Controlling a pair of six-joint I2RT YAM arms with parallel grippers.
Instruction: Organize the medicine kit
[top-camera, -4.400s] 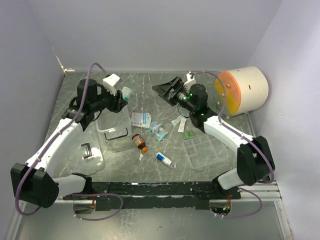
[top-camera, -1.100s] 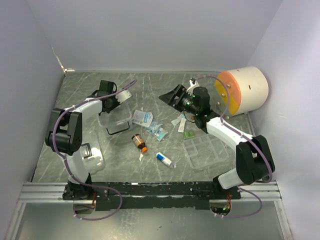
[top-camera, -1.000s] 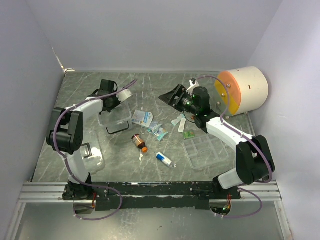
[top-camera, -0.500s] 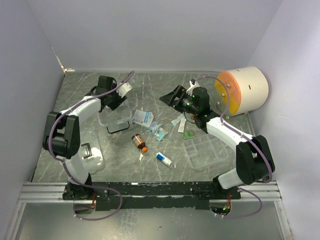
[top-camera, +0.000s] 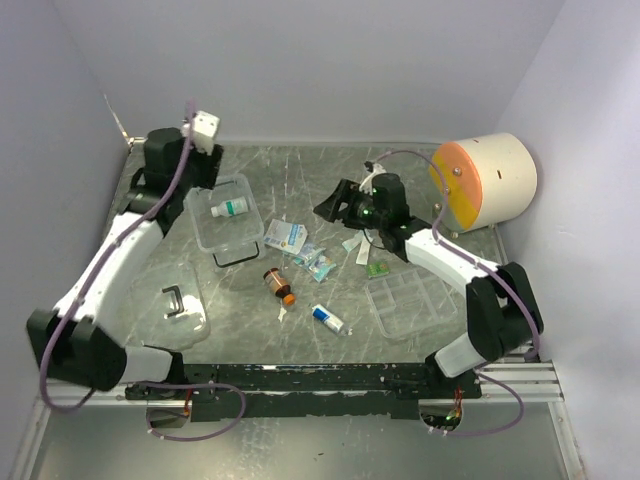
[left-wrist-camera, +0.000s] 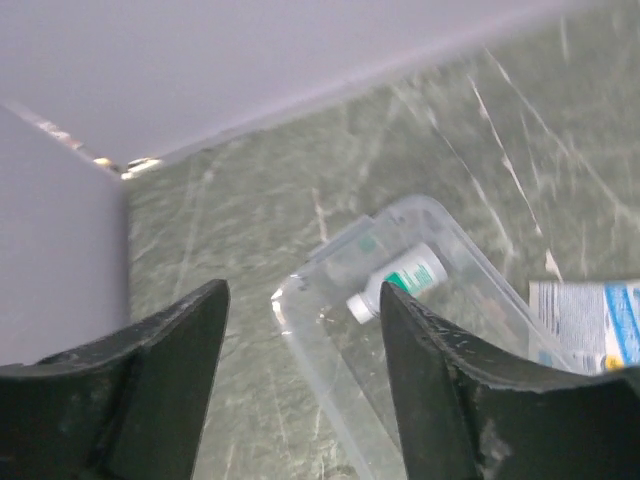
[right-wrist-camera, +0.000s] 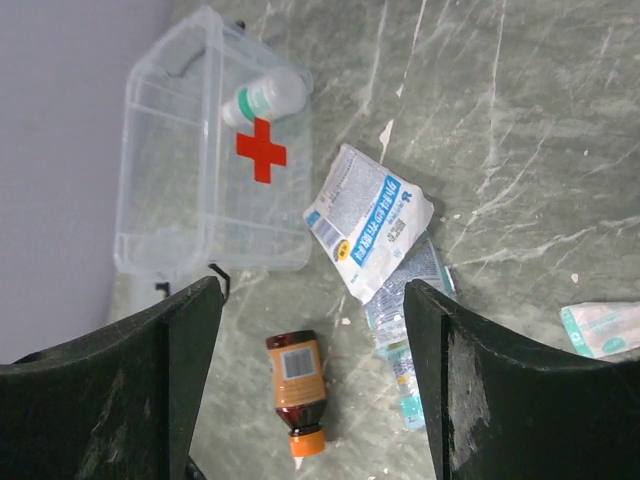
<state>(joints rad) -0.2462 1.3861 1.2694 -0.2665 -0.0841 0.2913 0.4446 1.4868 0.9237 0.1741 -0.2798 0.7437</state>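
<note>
Left wrist view blurred throughout; clear box (left-wrist-camera: 400, 300) cut off at bottom edge; blue-white packet (left-wrist-camera: 585, 320) clipped at right edge, print unreadable; in right wrist view, green sachet (right-wrist-camera: 605, 328) cut by right edge; black wire latch (right-wrist-camera: 216, 272) only a sliver showing; brown bottle (right-wrist-camera: 297, 385) label text illegible.

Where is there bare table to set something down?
Bare table lies at the back, between the clear box and the right gripper, and near the front, between the lid and the white tube. The middle is crowded with packets and the brown bottle.
</note>
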